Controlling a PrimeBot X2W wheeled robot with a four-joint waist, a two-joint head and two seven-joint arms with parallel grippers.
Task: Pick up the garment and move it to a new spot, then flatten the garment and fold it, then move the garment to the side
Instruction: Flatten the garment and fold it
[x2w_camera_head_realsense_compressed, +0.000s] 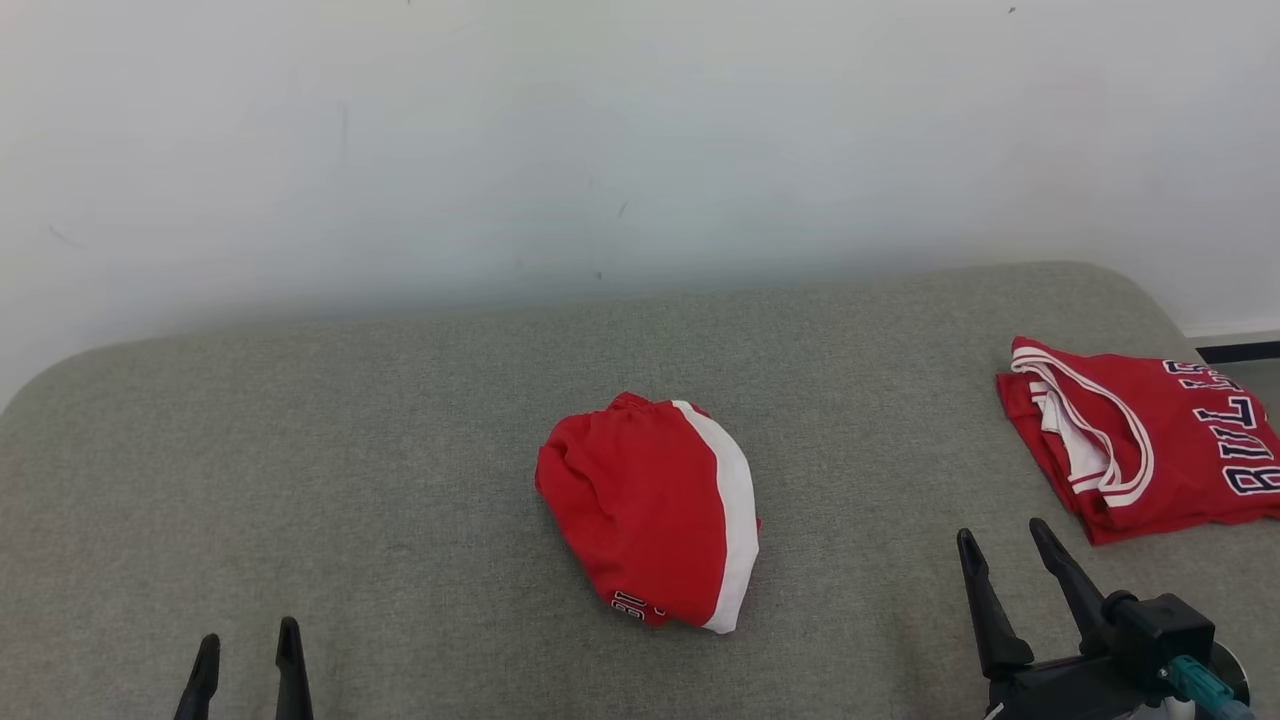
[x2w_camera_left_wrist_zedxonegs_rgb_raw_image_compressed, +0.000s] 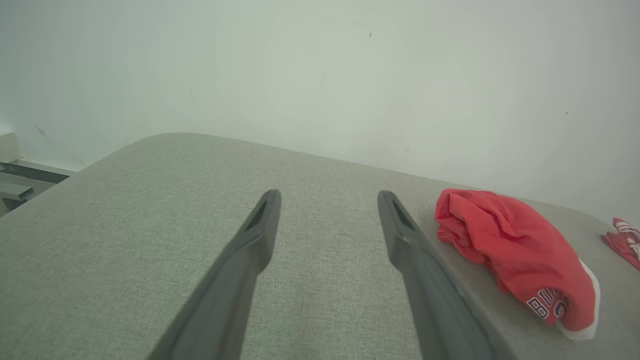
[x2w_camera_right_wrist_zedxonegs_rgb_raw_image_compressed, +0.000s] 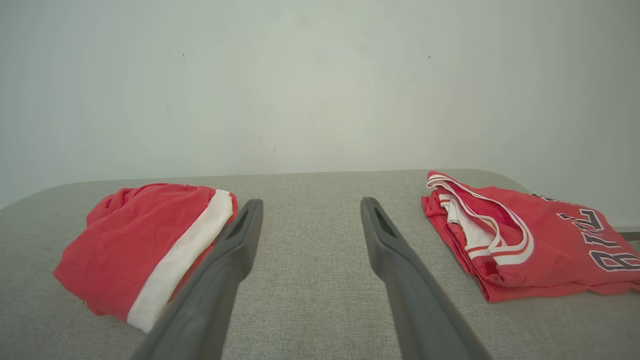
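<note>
pale wall (x2w_camera_head_realsense_compressed: 640, 150) behind, grey cloth-covered table (x2w_camera_head_realsense_compressed: 300, 450) in front of you. the red shorts (x2w_camera_head_realsense_compressed: 650, 510), with a white side stripe, sit bunched in a rounded heap near the middle of the table, well apart from both hands. a red jersey (x2w_camera_head_realsense_compressed: 1150, 450) lies folded at the table's right end, so the shorts look like your job now. your left hand (x2w_camera_head_realsense_compressed: 250, 635) is at the lower left and your right hand (x2w_camera_head_realsense_compressed: 1002, 530) at the lower right, both with fingers spread wide and holding nothing.

the pick-up has not begun. for a clean lift, come down on top of the heap and pinch a thick fold, not one loose layer, so the bundle rises whole. the right hand is the nearer one. the gathered far edge looks like the waistband, a good grip if you want the shorts to hang open for flattening. set them down on bare table left of centre, away from the jersey so you don't drag it. no box or basket stands here. both garments rest straight on the table.
</note>
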